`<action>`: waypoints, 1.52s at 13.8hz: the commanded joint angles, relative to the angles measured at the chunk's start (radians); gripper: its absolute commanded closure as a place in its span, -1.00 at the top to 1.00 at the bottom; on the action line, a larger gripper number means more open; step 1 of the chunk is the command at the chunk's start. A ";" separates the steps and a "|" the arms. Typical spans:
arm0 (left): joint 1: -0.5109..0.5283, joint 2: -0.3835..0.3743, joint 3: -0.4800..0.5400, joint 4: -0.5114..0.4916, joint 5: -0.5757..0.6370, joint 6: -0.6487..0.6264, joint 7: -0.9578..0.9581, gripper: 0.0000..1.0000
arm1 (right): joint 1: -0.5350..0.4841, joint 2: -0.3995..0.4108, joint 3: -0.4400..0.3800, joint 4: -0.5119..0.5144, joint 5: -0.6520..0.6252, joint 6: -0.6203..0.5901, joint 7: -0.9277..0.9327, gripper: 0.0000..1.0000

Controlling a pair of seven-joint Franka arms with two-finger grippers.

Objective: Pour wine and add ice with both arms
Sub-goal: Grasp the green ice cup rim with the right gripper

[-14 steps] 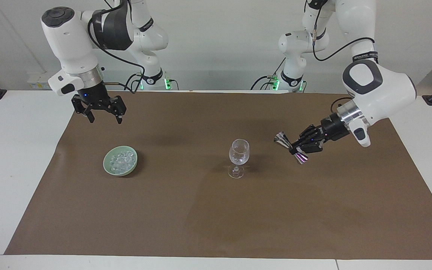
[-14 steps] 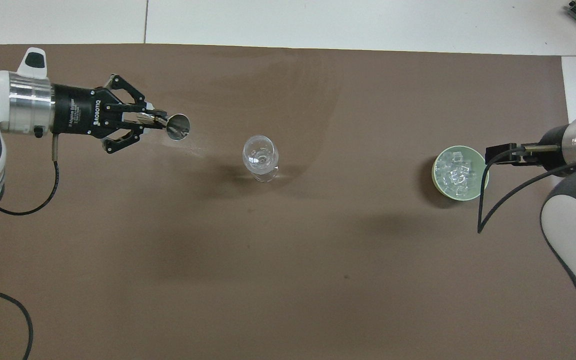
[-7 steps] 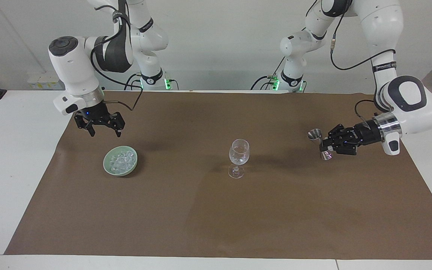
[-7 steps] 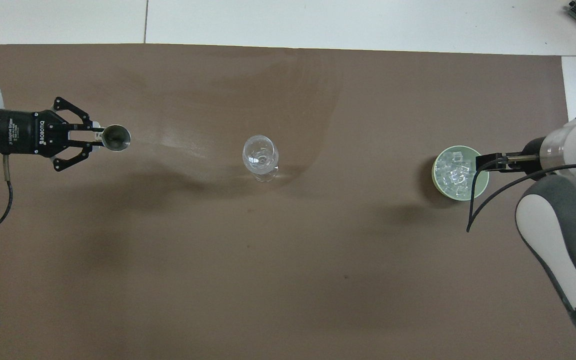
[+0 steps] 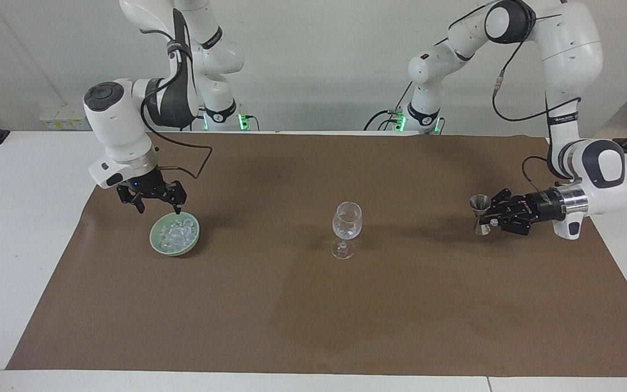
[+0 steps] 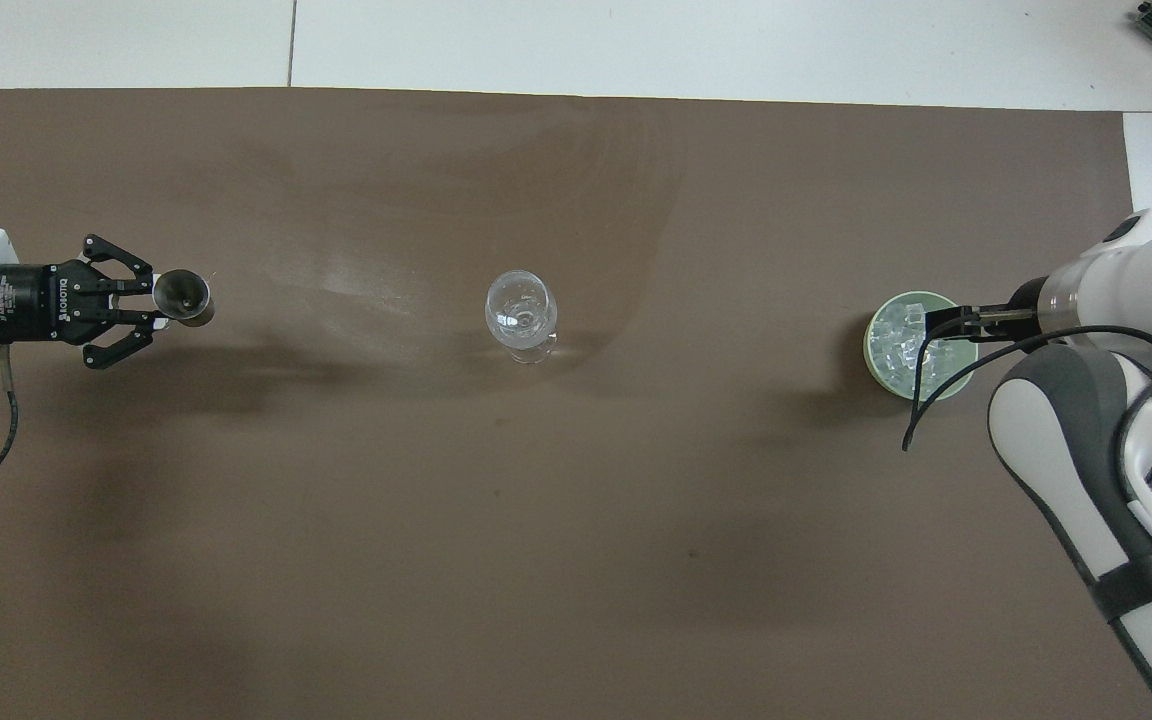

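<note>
A clear stemmed wine glass [image 5: 346, 226] [image 6: 521, 318] stands upright in the middle of the brown mat. Toward the right arm's end sits a pale green bowl [image 5: 155, 243] [image 6: 876, 362] holding several chunks of ice [image 5: 176, 233] [image 6: 898, 338]. My right gripper [image 5: 158, 209] [image 6: 948, 326] hangs open over the bowl, its fingertips still well above the ice and nothing between them. Toward the left arm's end, my left gripper [image 5: 486, 216] [image 6: 151, 305] is shut on a small steel jigger [image 5: 478, 214] [image 6: 183, 297]. The jigger is upright, well above the mat.
The brown mat [image 5: 313, 305] covers most of the white table [image 5: 14, 228]. A black cable [image 6: 936, 410] loops from the right wrist beside the bowl. The arm bases stand at the robots' edge of the table.
The left gripper has carried the jigger away from the glass toward its own end, turned it from tilted to upright and lowered it. The right gripper has come down over the ice bowl.
</note>
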 commanded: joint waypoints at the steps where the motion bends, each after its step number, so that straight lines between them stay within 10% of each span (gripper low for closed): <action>1: 0.038 0.070 -0.008 0.042 -0.034 -0.072 -0.004 -1.00 | -0.012 0.011 0.005 -0.020 -0.014 0.033 -0.021 1.00; 21: 0.092 0.270 -0.002 0.133 0.009 -0.142 -0.003 -1.00 | -0.006 0.100 0.005 -0.097 -0.045 0.242 -0.061 1.00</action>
